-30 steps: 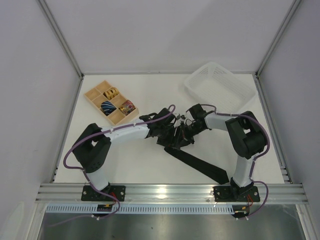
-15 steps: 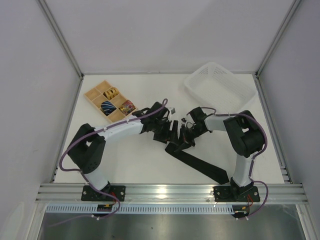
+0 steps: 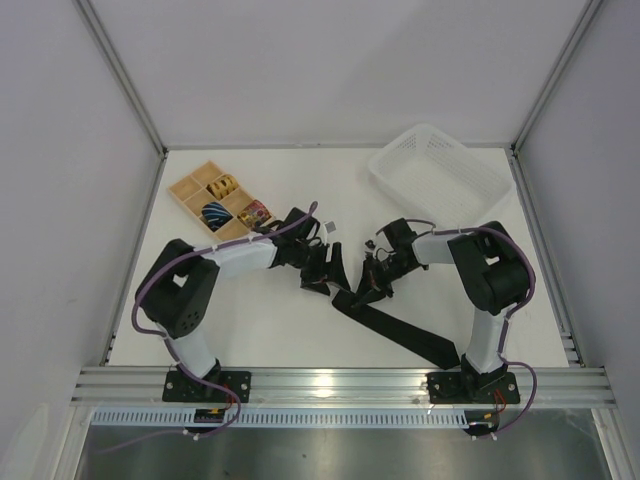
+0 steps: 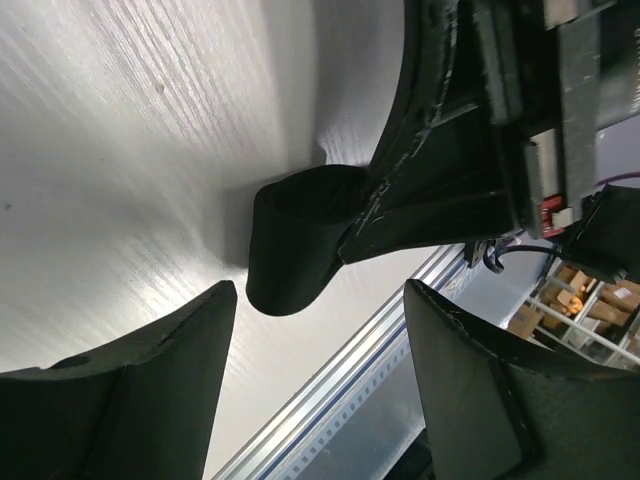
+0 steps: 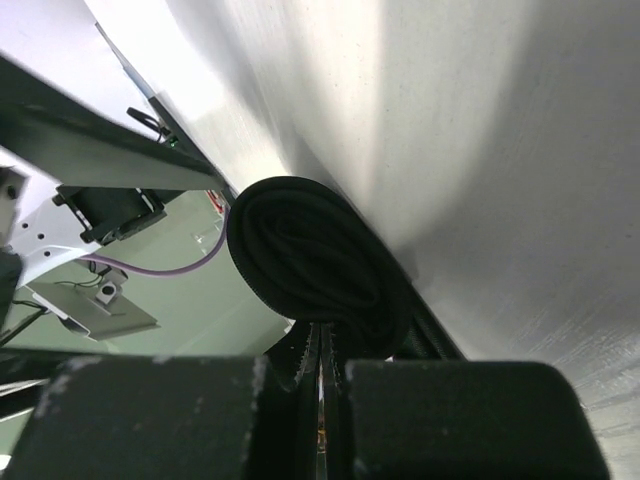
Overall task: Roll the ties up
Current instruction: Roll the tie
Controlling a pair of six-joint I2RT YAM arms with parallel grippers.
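Rolling is judged to be partly done. The tie point(image 3: 405, 328) is laid across the table point(image 3: 250, 330) from the centre of the top view toward the lower right, where its length is spread flat. Its other end is wound into a coil point(image 5: 315, 262) near the centre.

The right gripper point(image 5: 320, 345) is seen with its fingers pressed fully together and the coil sitting right at their tips. The inner turns appear to be pinched there, though the exact contact is hidden by the fabric. The left gripper point(image 4: 320, 322) is held wide apart just left of the coil, and nothing is held between its fingers.

The fabric is judged light, soft and limp. No shape is likely to be kept unless tension is applied, so a loose coil may be expected to spring open or slide out sideways. The smooth cloth may also slip over the table.

The coil is best taken around its outside, across the full width of the strip, so that the turns are pressed together. The flat length is best kept straight, so that the edges are stacked evenly as more is wound on.
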